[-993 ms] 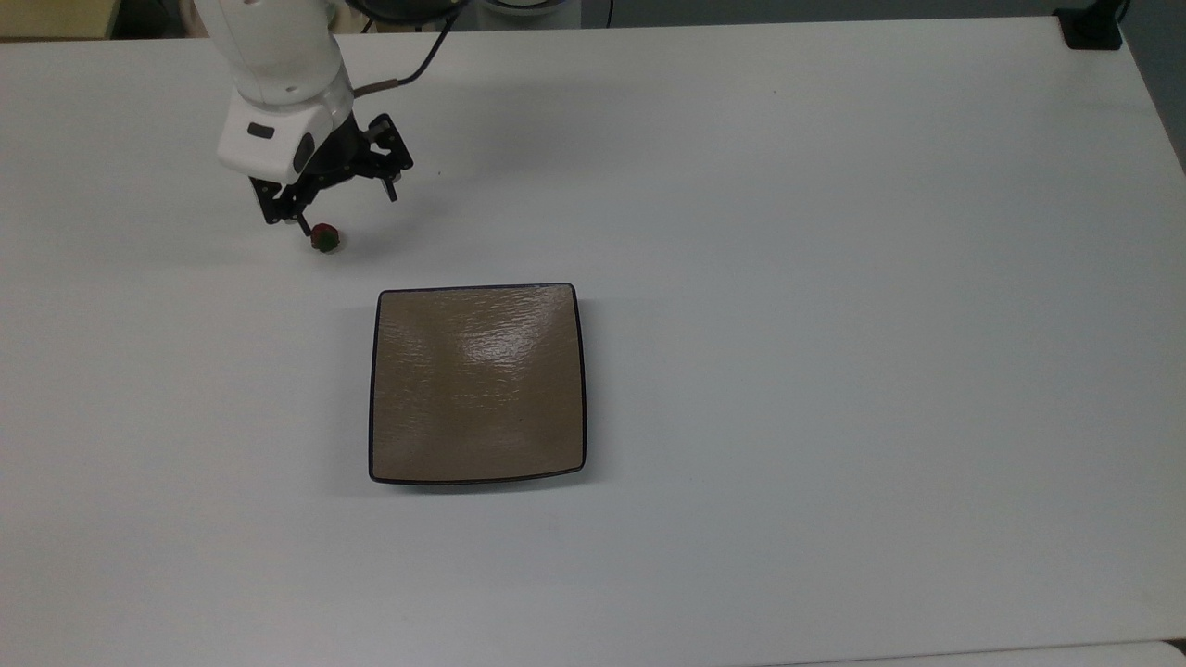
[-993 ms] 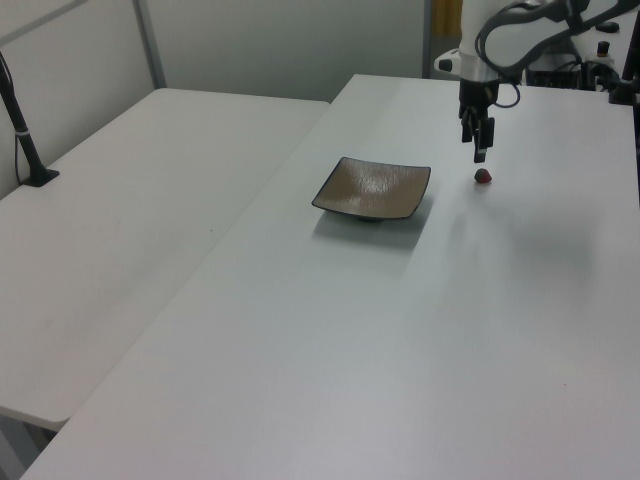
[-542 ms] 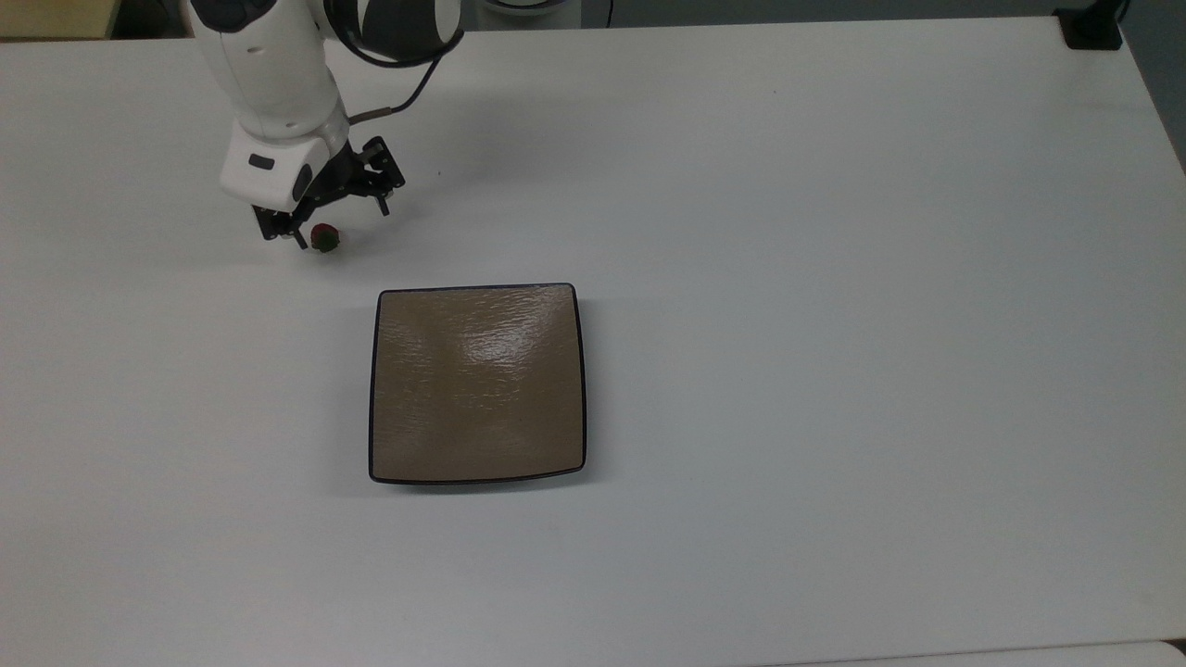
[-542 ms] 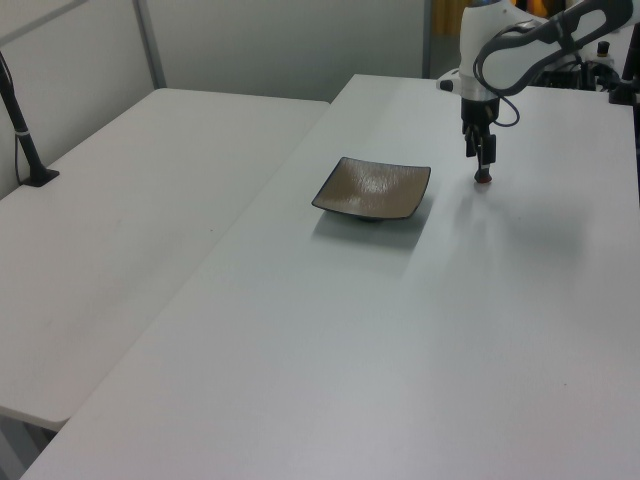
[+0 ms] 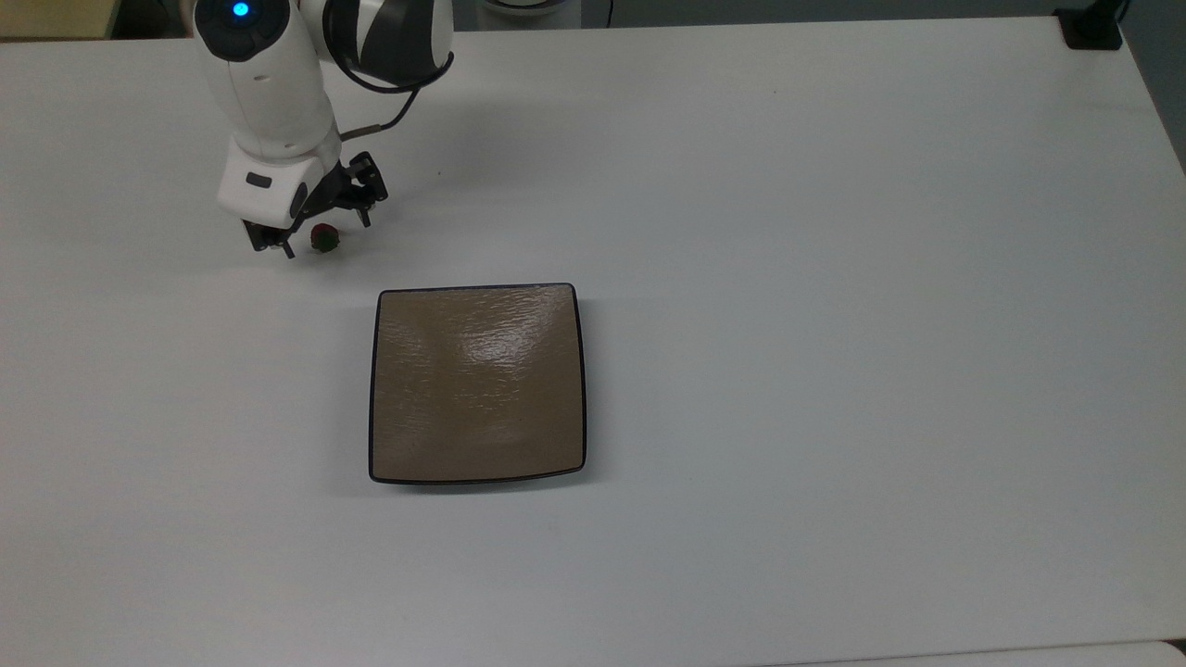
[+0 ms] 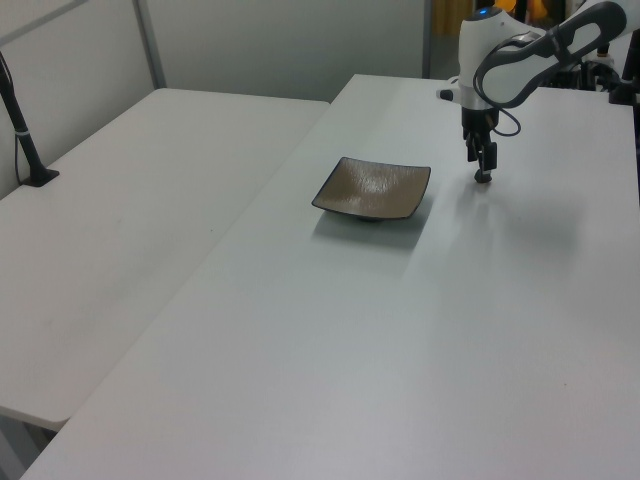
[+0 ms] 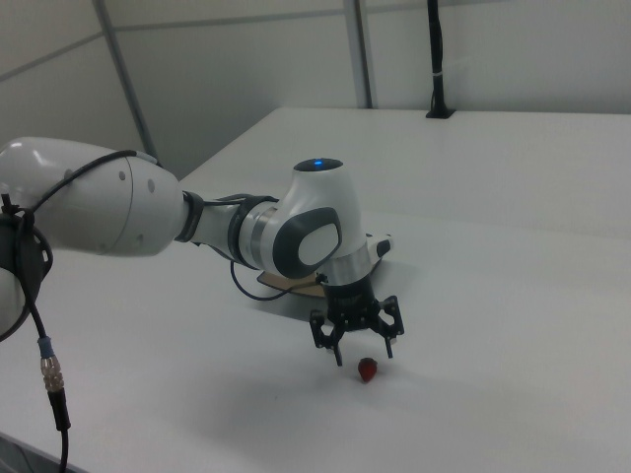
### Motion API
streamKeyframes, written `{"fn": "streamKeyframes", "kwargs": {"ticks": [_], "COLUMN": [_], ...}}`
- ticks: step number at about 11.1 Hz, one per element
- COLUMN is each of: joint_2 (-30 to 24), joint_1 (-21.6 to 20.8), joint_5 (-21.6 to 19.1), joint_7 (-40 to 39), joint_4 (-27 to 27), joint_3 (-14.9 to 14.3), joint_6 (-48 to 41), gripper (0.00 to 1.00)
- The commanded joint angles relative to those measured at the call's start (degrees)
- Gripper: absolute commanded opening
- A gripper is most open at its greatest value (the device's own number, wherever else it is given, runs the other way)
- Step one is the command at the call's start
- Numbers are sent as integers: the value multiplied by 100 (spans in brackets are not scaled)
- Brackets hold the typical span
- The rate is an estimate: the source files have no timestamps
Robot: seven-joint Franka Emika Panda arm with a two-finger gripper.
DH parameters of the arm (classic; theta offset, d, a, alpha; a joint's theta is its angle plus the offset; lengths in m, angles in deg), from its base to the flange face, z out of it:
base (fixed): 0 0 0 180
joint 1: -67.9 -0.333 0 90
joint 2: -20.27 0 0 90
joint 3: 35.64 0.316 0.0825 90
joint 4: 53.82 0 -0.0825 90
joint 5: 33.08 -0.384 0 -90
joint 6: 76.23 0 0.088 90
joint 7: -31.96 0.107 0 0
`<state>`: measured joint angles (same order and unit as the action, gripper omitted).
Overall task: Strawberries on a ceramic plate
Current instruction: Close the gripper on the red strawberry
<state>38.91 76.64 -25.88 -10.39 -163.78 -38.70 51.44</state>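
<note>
A tiny red strawberry with a green cap lies on the white table, up and to the left of the plate in the top view. My gripper hangs low over it, open, with one finger on each side of the fruit and not closed on it. In the right view the strawberry sits just under the spread gripper. The square tan-brown ceramic plate lies empty mid-table. In the left view the gripper stands to the right of the plate and covers the strawberry.
A black mount sits at the table's far right corner in the top view. A second white table with a black post adjoins on the left view's left. The white arm and a hanging cable fill the right view's left.
The gripper has come down and shifted slightly to the top view's left, so its open fingers now straddle the strawberry. The strawberry and plate have stayed put.
</note>
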Motion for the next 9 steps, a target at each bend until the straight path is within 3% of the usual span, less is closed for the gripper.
{"fn": "streamKeyframes", "kwargs": {"ticks": [1,4,6,7,9], "joint_2": [-54,-62,-80,-98,-141], "joint_1": [-12,-12,-12,-12,-12], "joint_5": [176,185,185,185,194], "joint_7": [-98,-98,-98,-89,-80], "joint_4": [-175,-219,-237,-237,-228], "joint_3": [-28,-28,-28,-28,-28], "joint_6": [188,179,145,118,92], "gripper": [72,50,17,8,5]}}
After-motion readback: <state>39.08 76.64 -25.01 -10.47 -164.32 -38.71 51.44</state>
